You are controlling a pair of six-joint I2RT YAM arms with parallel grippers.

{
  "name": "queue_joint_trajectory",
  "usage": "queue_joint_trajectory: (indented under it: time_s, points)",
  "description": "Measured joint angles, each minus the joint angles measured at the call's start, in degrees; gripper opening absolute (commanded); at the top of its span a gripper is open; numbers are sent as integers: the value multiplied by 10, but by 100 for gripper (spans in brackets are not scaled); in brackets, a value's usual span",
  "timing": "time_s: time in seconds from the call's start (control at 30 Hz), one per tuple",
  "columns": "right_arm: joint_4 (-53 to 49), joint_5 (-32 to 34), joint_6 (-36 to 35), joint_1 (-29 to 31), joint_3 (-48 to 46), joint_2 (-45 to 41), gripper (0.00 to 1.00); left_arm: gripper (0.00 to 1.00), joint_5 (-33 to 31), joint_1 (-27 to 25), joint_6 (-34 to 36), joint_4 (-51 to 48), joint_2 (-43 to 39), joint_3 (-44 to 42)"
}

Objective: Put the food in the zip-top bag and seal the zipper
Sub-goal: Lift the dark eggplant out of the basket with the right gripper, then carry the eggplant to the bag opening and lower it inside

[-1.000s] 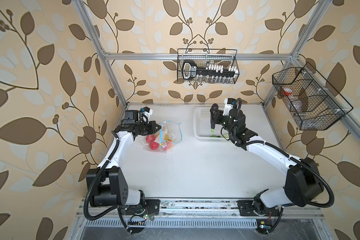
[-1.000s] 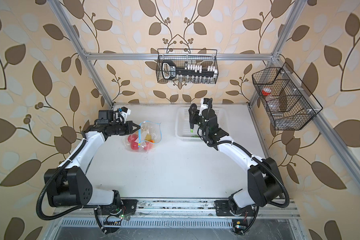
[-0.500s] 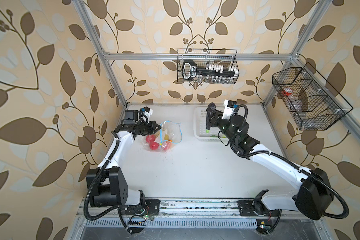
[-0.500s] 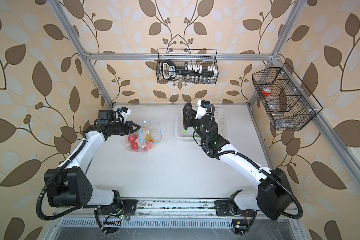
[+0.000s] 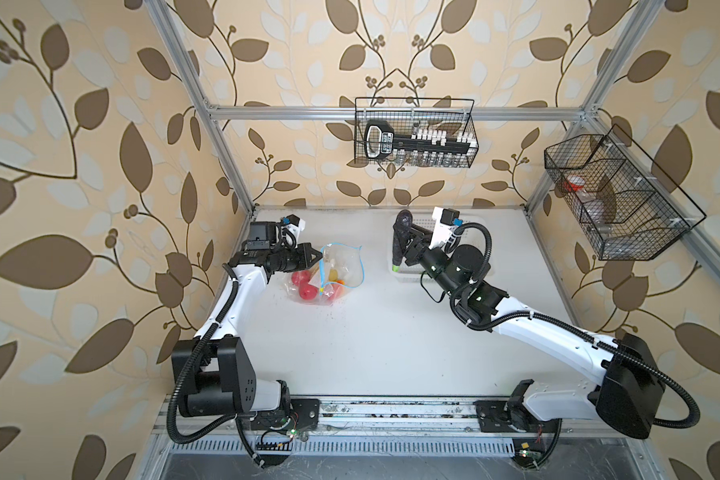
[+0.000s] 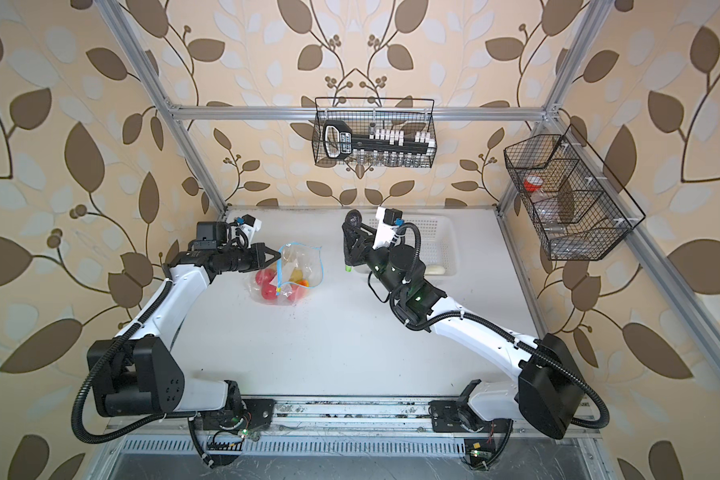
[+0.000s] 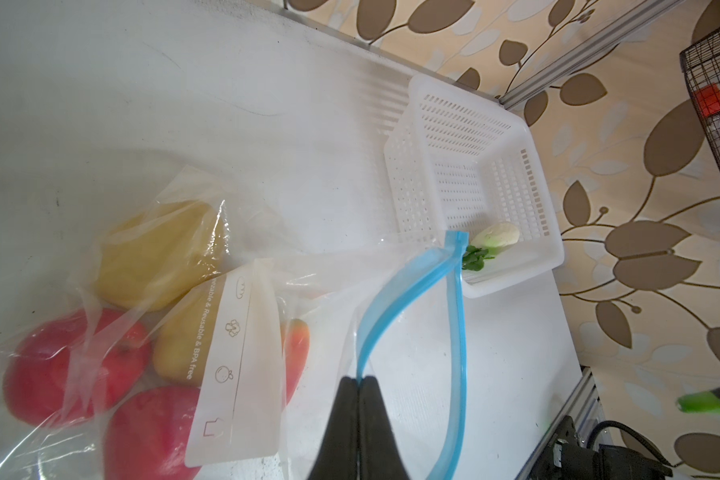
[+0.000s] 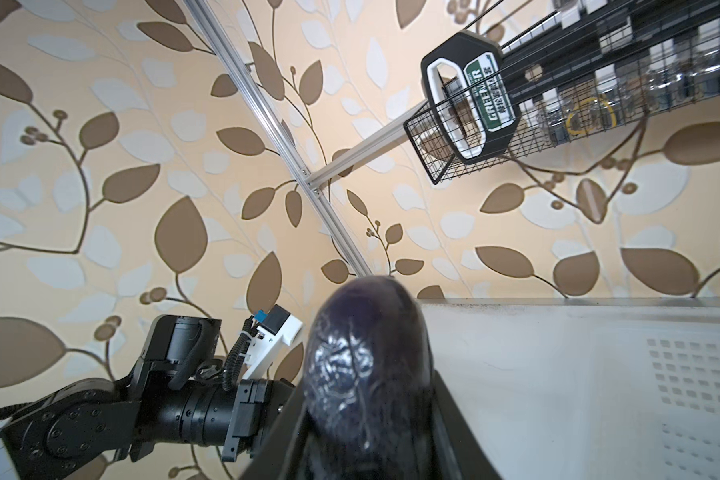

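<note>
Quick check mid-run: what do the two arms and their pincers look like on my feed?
The left arm and right arm are white shells with black joint housings and black ribbed cable conduits looping near the bases. Each wrist carries a white camera bracket. The left pincer and right pincer have black, tapering fingers.

White tabletop [image 5: 371,340] seen from above. A clear zip-top bag [image 5: 336,272] with a light-blue zipper [image 7: 461,332] rests on it toward the back left. A white perforated basket [image 6: 439,239] sits at the back, right of centre, well apart from the bag.
</note>
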Motion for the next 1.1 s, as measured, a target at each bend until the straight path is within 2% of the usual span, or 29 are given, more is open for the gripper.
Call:
queue_joint_trajectory:
  time_s: [0.33,0.63,1.1]
  points:
    - [33,41,-25,53,7,38,26,0,0,5,2,0,-10,-6]
    - [44,54,-53,76,74,127,25,0,2,10,2,0,-22,-6]
    - [56,56,-79,90,154,212,24,0,16,15,-1,0,-28,-6]
